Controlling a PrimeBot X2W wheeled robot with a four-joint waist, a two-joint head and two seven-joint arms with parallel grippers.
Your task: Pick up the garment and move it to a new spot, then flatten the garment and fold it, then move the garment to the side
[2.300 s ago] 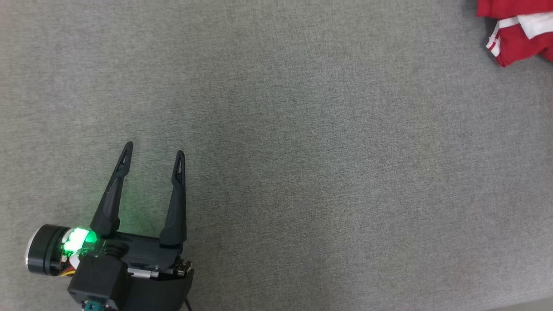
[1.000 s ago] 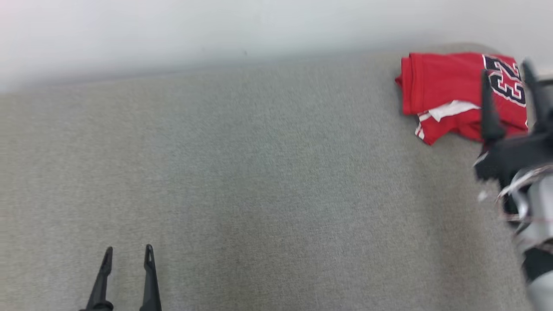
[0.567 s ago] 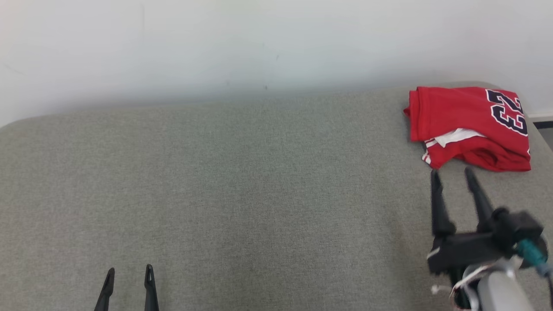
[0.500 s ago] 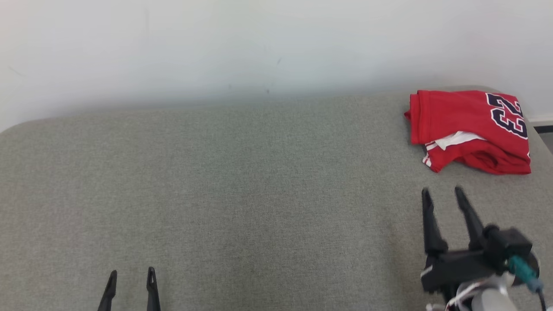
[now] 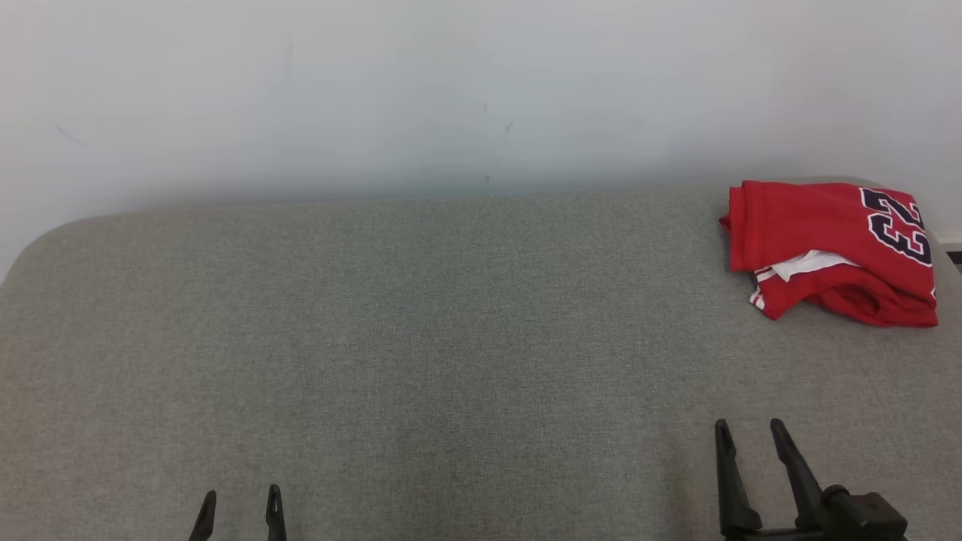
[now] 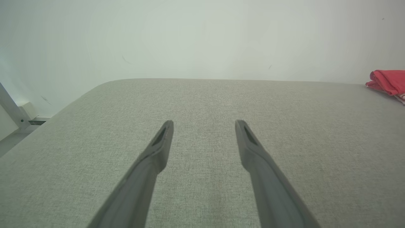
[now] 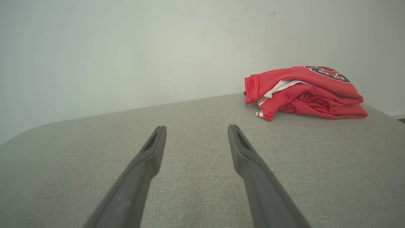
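The garment (image 5: 830,248) is a red jersey with white trim and a dark number, folded into a loose bundle at the far right corner of the grey padded surface (image 5: 451,338). From the right wrist it shows as a rumpled red heap, the garment (image 7: 303,91), ahead and to the right of my open, empty right gripper (image 7: 196,129). That right gripper (image 5: 748,428) sits low at the near right, well short of the jersey. My left gripper (image 5: 240,497) is open at the near left, far from it. In the left wrist view the left gripper (image 6: 204,123) is empty, with the garment (image 6: 387,80) at the far right edge.
A plain white wall (image 5: 451,90) rises right behind the grey surface. The surface has rounded corners; its left edge drops to the floor by a pale baseboard box (image 6: 30,110).
The head camera has tilted up, bringing the wall and the whole jersey into view. My right gripper has drawn back from the jersey toward the near edge; the jersey has stayed where it lay.
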